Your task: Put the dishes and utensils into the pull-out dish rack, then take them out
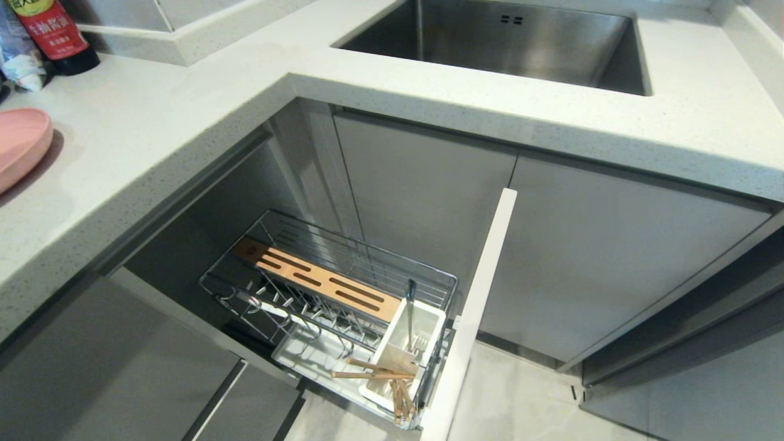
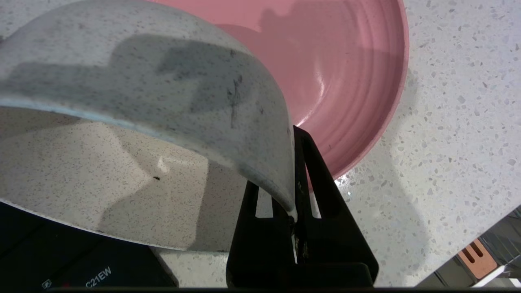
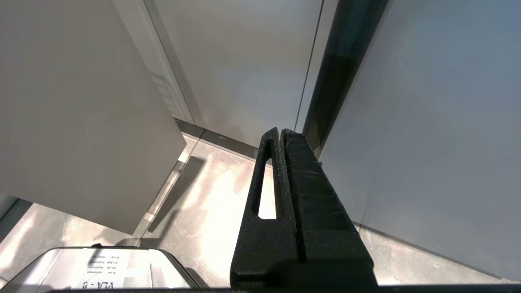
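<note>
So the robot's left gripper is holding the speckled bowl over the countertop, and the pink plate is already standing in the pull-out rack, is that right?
Not quite. The left gripper does pinch the rim of the speckled bowl, but the pink plate lies on the countertop, as the left wrist view shows. In the head view the pull-out rack holds no plate.

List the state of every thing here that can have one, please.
Rack: pulled out, no dishes in it.
Chopsticks: lying across the caddy.
Fork: upright in caddy.
Bowl: gripped by its rim, tilted.
Plate: flat on counter.
Left tool: shut on bowl.
Right tool: shut, empty.
</note>
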`<state>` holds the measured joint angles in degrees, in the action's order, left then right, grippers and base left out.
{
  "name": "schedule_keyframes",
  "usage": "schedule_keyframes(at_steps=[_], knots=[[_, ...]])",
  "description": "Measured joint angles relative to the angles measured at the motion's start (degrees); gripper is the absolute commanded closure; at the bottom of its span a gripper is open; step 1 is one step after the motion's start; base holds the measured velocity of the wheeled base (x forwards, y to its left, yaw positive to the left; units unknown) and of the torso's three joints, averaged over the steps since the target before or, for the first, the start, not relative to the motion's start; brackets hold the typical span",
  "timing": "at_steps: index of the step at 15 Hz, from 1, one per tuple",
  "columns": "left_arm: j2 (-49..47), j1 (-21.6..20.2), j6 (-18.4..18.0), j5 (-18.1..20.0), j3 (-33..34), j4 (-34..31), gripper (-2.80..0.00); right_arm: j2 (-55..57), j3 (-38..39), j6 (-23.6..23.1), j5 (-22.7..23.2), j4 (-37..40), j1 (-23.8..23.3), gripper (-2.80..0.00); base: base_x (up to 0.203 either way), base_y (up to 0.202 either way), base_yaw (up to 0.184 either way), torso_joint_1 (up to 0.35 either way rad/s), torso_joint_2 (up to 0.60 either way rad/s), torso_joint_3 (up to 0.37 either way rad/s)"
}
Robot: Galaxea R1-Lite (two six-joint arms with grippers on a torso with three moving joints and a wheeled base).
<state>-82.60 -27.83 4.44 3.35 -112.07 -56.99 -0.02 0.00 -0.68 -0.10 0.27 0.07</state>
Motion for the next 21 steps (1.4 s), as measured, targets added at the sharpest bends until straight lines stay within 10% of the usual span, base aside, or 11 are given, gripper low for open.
schedule_keyframes(at_steps=[14, 15, 21], knots=[[-3.00, 0.50, -1.91, -0.20, -0.04, 0.52, 0.00, 0.00, 0.00, 0.00, 0.02, 0.00, 0.00, 0.00, 0.000, 0.000, 0.000, 0.000, 0.00, 0.000], [-3.00, 0.49, -2.13, -0.22, -0.02, 0.49, -2.80, 0.00, 0.00, 0.01, 0.01, 0.02, 0.00, 0.00, 0.000, 0.000, 0.000, 0.000, 0.00, 0.000], [-2.57, 0.29, -2.12, -0.33, 0.00, 0.74, -2.80, 0.00, 0.00, 0.00, 0.01, 0.02, 0.00, 0.00, 0.000, 0.000, 0.000, 0.000, 0.00, 0.000]])
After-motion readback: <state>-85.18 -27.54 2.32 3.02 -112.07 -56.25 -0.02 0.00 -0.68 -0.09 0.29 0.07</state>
